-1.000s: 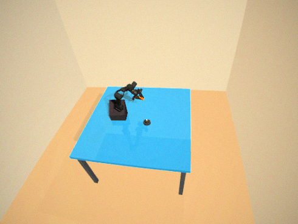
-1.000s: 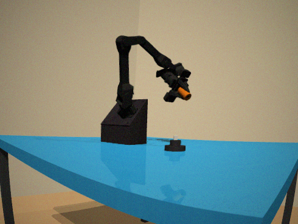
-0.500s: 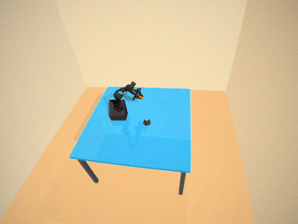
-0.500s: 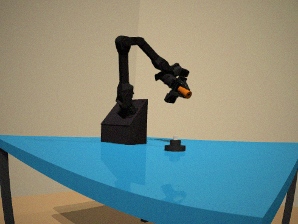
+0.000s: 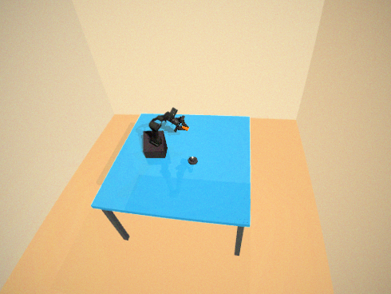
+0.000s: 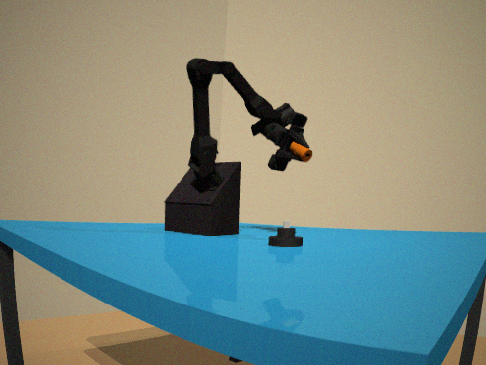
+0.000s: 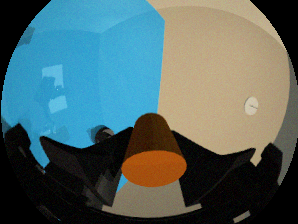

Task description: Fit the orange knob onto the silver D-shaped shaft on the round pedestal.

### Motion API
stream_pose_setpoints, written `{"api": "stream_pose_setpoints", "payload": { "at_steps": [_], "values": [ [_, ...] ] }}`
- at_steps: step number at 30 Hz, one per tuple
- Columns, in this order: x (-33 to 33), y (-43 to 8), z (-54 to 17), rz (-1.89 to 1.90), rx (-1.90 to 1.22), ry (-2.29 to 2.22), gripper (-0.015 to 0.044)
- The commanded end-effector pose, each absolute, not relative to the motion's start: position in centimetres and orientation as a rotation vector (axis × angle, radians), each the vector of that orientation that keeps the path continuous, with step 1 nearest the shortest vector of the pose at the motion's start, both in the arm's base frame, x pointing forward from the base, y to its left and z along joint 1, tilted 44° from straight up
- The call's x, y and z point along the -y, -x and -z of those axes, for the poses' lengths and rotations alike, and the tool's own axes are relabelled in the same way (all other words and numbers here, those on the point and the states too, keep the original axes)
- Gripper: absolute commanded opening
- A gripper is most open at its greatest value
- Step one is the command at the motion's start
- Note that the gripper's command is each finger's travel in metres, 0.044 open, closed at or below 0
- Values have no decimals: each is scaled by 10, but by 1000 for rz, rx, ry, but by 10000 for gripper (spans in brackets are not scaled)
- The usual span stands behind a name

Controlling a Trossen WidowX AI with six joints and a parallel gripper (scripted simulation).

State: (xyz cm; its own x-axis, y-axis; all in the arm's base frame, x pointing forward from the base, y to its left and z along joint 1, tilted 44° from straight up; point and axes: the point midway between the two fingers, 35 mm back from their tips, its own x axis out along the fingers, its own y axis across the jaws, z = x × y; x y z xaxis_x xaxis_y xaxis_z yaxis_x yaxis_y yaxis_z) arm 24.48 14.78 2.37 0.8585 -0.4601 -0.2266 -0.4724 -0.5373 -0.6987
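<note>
Knob: orange, smooth, tapered, dark hole in its outward end; tilted, clamped in the black gripper above the table. Tabletop: glossy blue. Walls: matte beige. Round dark pedestal; its pale shaft stands bare.

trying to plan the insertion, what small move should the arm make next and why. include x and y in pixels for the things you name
Probably swing the gripper (image 5: 184, 128) (image 6: 294, 155) (image 7: 150, 132) back toward upright, since the orange knob (image 5: 185, 129) (image 6: 301, 151) (image 7: 153, 168) in its fingers is tilted well over, its end facing outward, while the silver shaft (image 6: 286, 224) on the round pedestal (image 5: 193, 160) (image 6: 285, 241) points straight up, below the knob.
</note>
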Motion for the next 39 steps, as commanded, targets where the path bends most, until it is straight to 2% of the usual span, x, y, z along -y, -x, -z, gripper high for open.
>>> {"api": "stream_pose_setpoints", "payload": {
  "at_steps": [1,26,39],
  "values": [
    [-150,-246,-24,-18,-670,2209,0],
    [-146,-246,-22,-16,-677,2205,0],
    [-127,-256,-6,-159,-984,2090,0]
  ]
}}
